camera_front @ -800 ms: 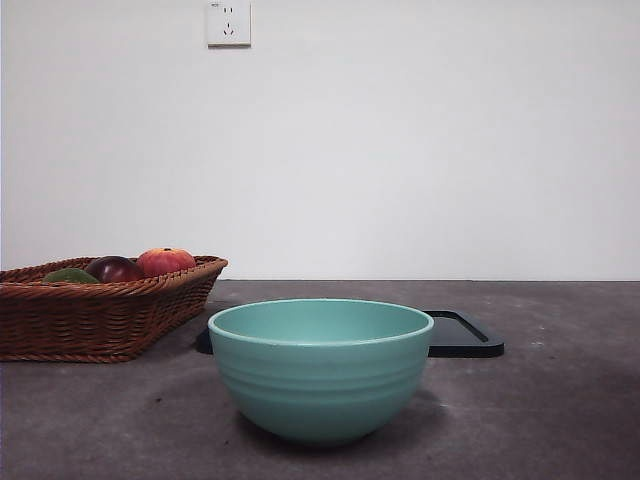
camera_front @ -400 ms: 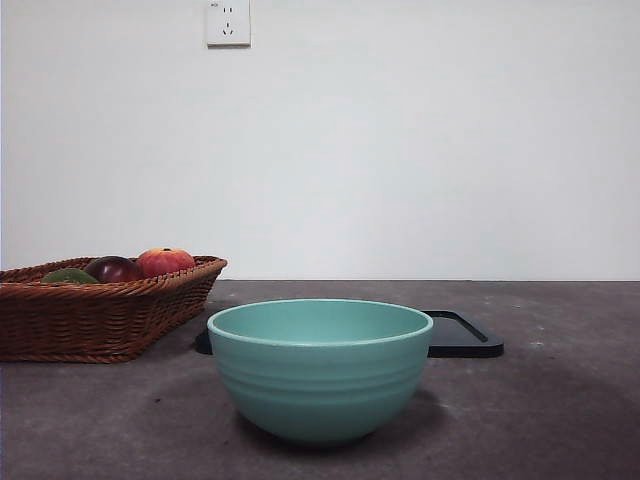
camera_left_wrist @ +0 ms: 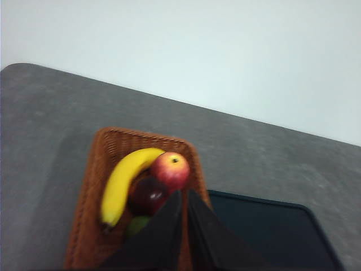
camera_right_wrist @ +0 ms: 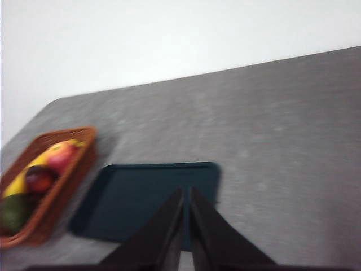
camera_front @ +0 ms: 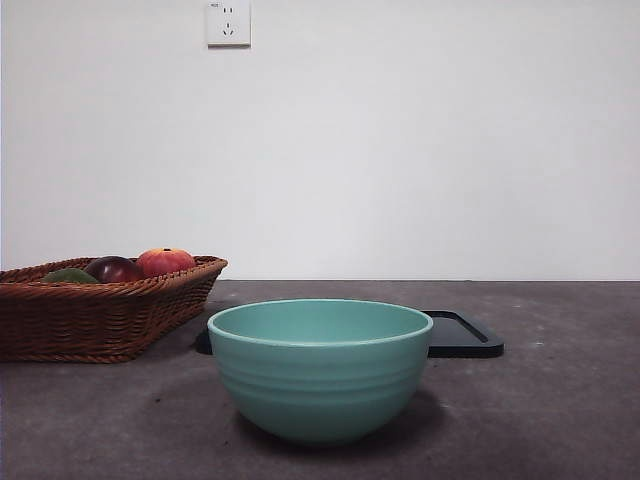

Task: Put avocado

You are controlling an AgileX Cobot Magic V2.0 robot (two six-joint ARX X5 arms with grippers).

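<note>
The avocado [camera_front: 68, 275] is a dull dark-green fruit lying in the brown wicker basket [camera_front: 100, 320] at the left of the front view. It also shows in the left wrist view [camera_left_wrist: 137, 224], partly hidden behind my jaws, and in the right wrist view [camera_right_wrist: 14, 210]. My left gripper [camera_left_wrist: 184, 195] is shut and empty, high up, short of the basket on the near side. My right gripper [camera_right_wrist: 186, 192] is shut and empty, high up, short of the dark tray [camera_right_wrist: 146, 197] on the near side. Neither arm shows in the front view.
A teal bowl [camera_front: 320, 368] stands at the front centre. The dark flat tray [camera_front: 465, 335] lies behind it. The basket also holds a banana [camera_left_wrist: 124, 178], a red-orange fruit [camera_front: 165, 261] and a dark maroon fruit [camera_front: 115, 269]. A wall socket [camera_front: 228, 22] is on the wall.
</note>
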